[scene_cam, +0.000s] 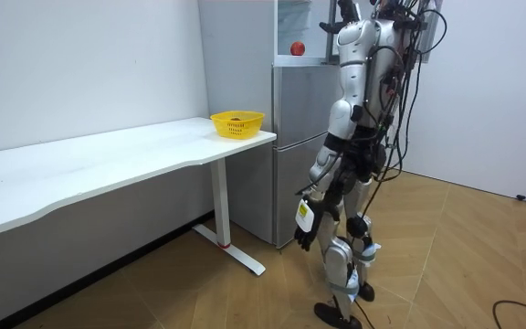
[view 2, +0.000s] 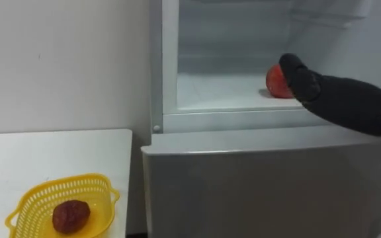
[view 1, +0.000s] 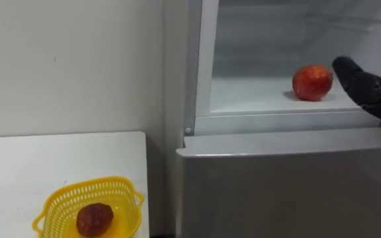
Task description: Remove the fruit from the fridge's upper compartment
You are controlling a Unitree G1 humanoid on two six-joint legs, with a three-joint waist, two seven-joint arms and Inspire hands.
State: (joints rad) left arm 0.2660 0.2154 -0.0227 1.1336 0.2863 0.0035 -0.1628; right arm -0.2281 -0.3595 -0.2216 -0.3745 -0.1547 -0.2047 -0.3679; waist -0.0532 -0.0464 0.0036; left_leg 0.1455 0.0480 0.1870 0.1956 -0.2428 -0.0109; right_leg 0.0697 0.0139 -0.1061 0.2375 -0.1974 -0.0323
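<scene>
The robot stands upright, right arm raised and stretched forward, the black right hand (view 2: 333, 94) held out with fingers extended. The left hand (scene_cam: 306, 236) hangs beside its thigh.

The fridge (view 1: 276, 185) is finished in smooth satin grey, the basket (view 1: 88, 187) is moulded in yellow plastic lattice, and the right hand (view 1: 362, 86) is jointed and matt black.
</scene>
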